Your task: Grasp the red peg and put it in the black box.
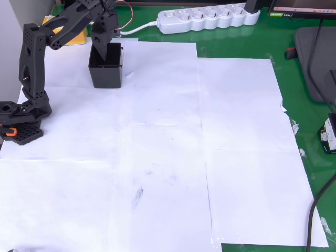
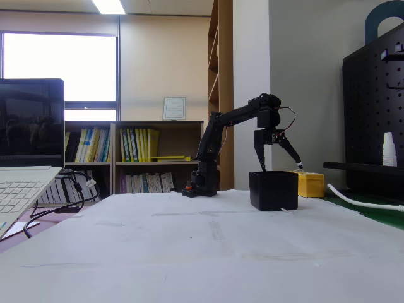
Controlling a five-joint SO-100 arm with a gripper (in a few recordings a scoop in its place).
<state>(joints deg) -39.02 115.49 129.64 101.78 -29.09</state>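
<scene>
The black box stands on the white paper at the upper left of the overhead view, and sits right of centre in the fixed view. My gripper hangs straight over the box's opening. In the fixed view the gripper is open, its jaws spread wide just above the rim, with nothing between them. A tiny dark-red speck, the red peg, shows inside the box near its front wall in the overhead view.
A yellow block lies just behind the box, also seen in the fixed view. A white power strip runs along the far edge. The arm's base stands at the left. A laptop is at the left.
</scene>
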